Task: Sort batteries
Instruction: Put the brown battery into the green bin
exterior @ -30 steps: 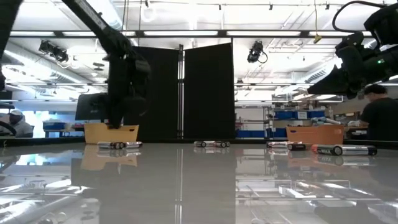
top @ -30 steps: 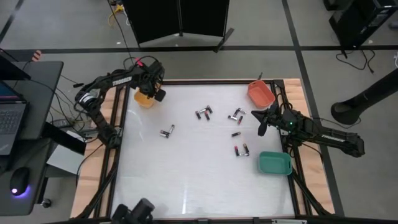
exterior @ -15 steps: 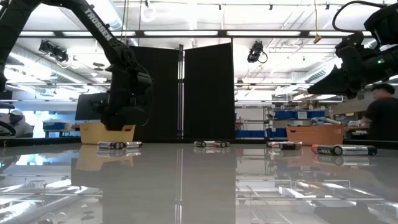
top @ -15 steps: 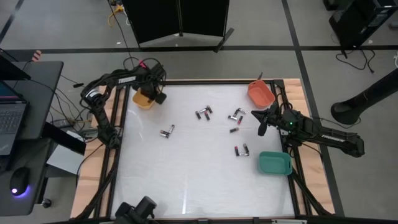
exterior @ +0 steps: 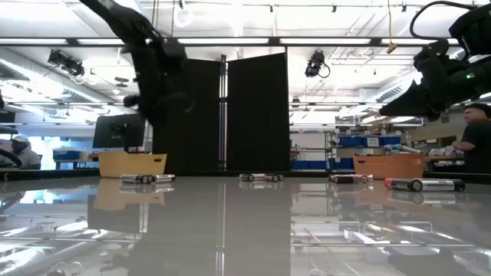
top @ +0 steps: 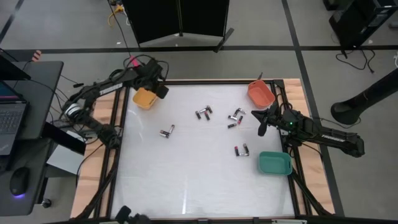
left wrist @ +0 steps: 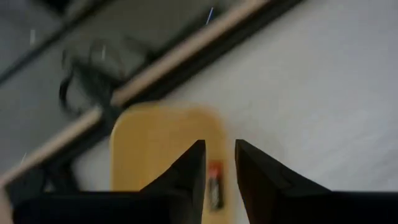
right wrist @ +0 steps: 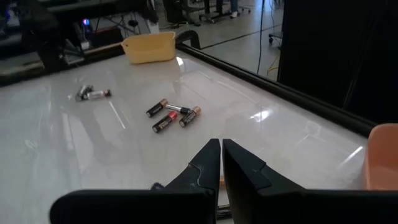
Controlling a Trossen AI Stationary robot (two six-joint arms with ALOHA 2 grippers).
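Overhead, table-level and 2 wrist views share the table [top: 186,168].

Place: robotics lab or workshop
Evidence: black partition screens [exterior: 257,115] at 12 o'clock; blue storage bins [exterior: 360,142] on shelving; laptop [top: 12,121] on desk at 9 o'clock

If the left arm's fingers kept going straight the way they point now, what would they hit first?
Most likely the yellow tray: the left gripper hangs above it, fingers slightly apart, aimed down at a battery lying inside. The battery or the tray floor would come first; depth is hard to judge.
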